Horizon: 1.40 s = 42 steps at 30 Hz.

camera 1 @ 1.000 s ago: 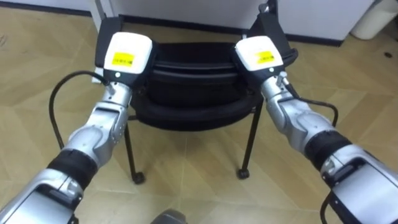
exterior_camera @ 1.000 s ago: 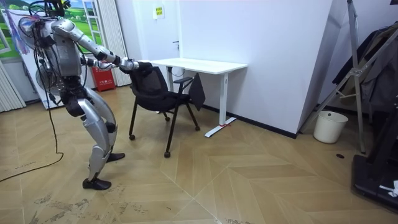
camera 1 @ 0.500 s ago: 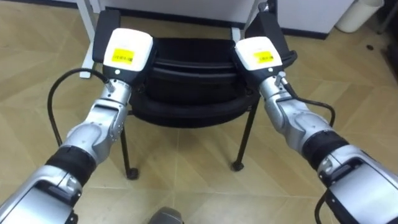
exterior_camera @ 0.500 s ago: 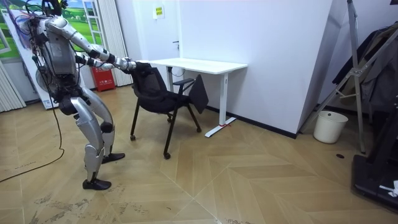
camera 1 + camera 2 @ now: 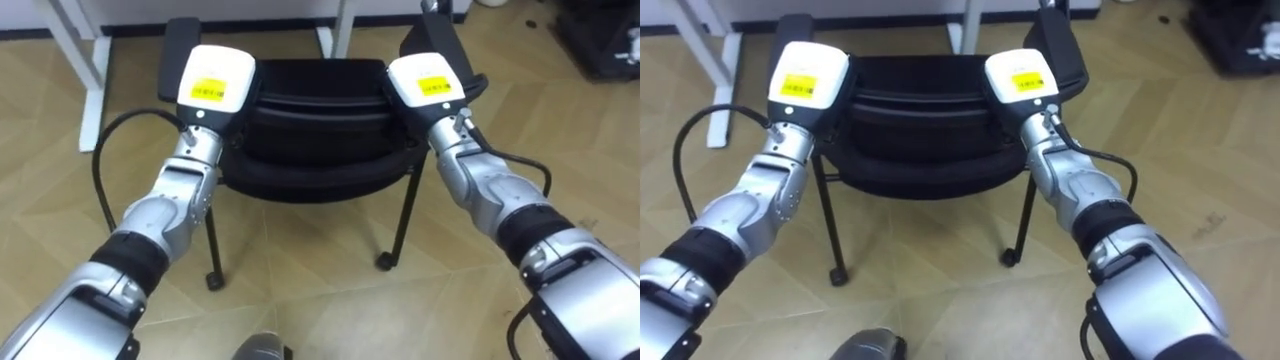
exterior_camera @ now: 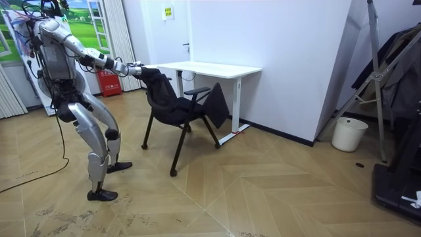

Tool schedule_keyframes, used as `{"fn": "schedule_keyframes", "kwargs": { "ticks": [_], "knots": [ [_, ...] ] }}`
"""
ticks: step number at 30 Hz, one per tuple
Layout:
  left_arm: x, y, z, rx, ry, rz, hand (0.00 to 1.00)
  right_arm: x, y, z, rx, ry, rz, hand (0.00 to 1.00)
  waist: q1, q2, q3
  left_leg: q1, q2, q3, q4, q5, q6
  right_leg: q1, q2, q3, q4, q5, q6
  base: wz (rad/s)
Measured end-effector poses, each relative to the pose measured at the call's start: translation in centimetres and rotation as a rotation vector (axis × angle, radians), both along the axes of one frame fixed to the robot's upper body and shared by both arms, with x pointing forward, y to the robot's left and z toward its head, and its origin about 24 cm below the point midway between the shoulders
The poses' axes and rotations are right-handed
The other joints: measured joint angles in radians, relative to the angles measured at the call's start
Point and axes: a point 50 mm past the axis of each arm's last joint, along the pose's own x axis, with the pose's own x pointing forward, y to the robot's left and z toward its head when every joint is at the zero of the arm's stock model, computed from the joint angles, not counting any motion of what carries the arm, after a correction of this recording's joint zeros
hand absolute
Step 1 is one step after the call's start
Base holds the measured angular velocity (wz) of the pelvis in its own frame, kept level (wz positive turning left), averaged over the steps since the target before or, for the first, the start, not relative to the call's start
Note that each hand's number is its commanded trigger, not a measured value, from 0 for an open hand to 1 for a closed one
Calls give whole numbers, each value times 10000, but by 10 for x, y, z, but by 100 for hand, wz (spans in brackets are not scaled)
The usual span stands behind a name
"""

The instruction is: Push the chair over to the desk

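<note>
A black chair point(image 5: 315, 140) with armrests stands right in front of me, its backrest toward me. My left hand point(image 5: 213, 78) lies on the backrest's top left corner and my right hand point(image 5: 425, 80) on its top right corner. Past the backs of both hands, the fingers are hidden over the backrest. In the room view I stand on the wooden floor with both arms stretched out to the chair point(image 6: 177, 108), which leans toward the white desk point(image 6: 210, 68) with its seat in front of it.
The desk's white legs point(image 5: 85, 60) rise just beyond the chair. A red object point(image 6: 110, 82) stands behind me by the window. At the room view's right are a white bin point(image 6: 345, 133) and a dark rack point(image 6: 388, 99). Open wooden floor lies between.
The chair has slid toward the desk and turned and tipped a little. My arms have stretched further out with it, while my feet stay where they were.
</note>
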Motion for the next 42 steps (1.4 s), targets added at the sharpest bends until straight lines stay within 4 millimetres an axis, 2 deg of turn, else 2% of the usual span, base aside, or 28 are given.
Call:
{"fn": "schedule_keyframes", "kwargs": {
  "ticks": [3, 7, 8, 12, 13, 15, 20, 31, 39, 42],
  "knots": [
    [1, 0, 0, 22, 90, 0, 100, 0, -1, 0, -19, 63, 20, 100, -218, -8, -1, -9, 236, 89, 91, 65, -121, -143, 177, 101, 188, -118, -193, -16],
    [1, 0, -1, 44, 213, -38, 100, 0, -1, -1, -52, 205, 22, 100, -451, -126, -4, -2, 386, 141, 179, 115, -320, -272, 241, 107, 546, -376, -451, -10],
    [1, 0, -1, 45, 241, -54, 100, 0, -1, -2, -58, 273, 37, 100, -446, -146, 5, 25, 487, 169, 202, 112, -418, -300, 303, 107, 603, -442, -580, -17],
    [1, 0, -1, 67, 235, -94, 100, -1, -1, -2, -59, 375, 74, 100, -522, -239, 12, 88, 607, 56, 117, 176, -701, -326, 420, 31, 667, -567, -804, -7],
    [1, 0, 0, 68, 216, -100, 100, -1, -1, -2, -49, 371, 62, 100, -530, -247, 12, 86, 702, 38, 148, 169, -802, -352, 503, 21, 697, -593, -856, -4],
    [1, 0, 0, 81, 218, -89, 100, -1, -1, -2, -48, 371, 68, 100, -598, -243, 11, 51, 819, 15, 293, 168, -851, -342, 546, -27, 858, -673, -986, 0],
    [1, 1, 0, 101, 276, -65, 100, -1, 0, -3, -49, 419, 78, 100, -421, -293, 35, 102, 1008, -5, 485, 27, -1076, -355, 649, 46, 1346, -1003, -1211, -5],
    [1, 6, -1, 76, 426, 44, 100, -1, 7, -4, 30, 471, 96, 100, -401, -331, 39, 217, 986, -247, 582, -31, -1299, -221, 639, -115, 1631, -1346, -1363, 3],
    [-1, 8, -3, 91, 523, 87, 100, -3, 8, -7, 11, 547, 131, 100, -388, -315, 43, 339, 983, -243, 578, -43, -1296, -56, 644, -166, 1514, -1405, -1289, 2],
    [-3, 9, -5, 93, 581, 123, 100, -3, 12, -9, 5, 601, 222, 100, -264, -314, 44, 451, 973, -224, 582, -80, -1320, 29, 651, -94, 1514, -1397, -1306, -8]
  ]
}}
